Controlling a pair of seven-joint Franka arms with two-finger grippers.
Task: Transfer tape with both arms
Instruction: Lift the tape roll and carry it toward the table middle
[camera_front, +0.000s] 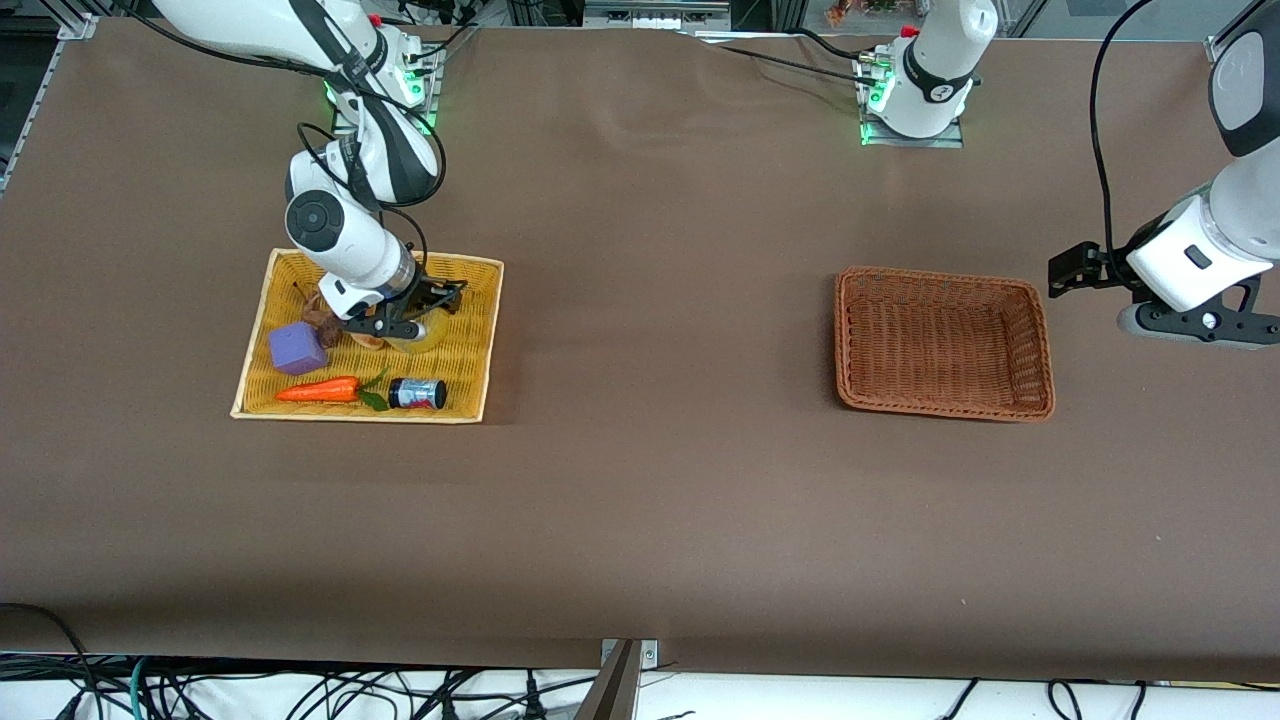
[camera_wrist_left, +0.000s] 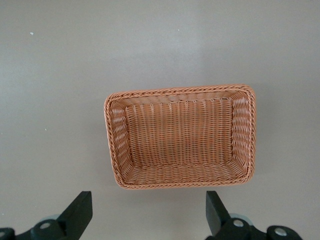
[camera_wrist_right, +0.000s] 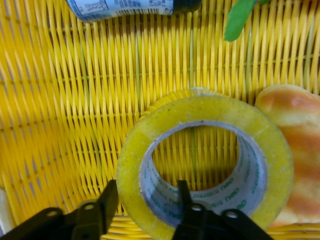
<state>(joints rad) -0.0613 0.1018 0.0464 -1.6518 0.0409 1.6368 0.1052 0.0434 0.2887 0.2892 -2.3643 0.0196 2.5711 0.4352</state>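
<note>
Right gripper (camera_wrist_right: 145, 210) is down inside the yellow basket (camera_front: 470, 340) at the right arm's end of the surface. Its jaws straddle the wall of the tape (camera_wrist_right: 205, 165): one finger in the hole, one outside, narrowed about the ring wall. Whether they press it firmly yet, I cannot tell. The tape lies flat on the basket floor, just beside the bread (camera_wrist_right: 300, 150). Pinching the wall probably suits a ring too wide to span.

Left gripper (camera_wrist_left: 147, 215) waits, hanging over bare surface beside the brown basket (camera_front: 1040, 340), jaws wide apart and empty; likely staged for a handover.

Front view partly hides the tape under the right arm but shows the purple block (camera_front: 297, 349), carrot (camera_front: 320, 390) and jar (camera_front: 417, 393). Only the right wrist view shows the grip.
</note>
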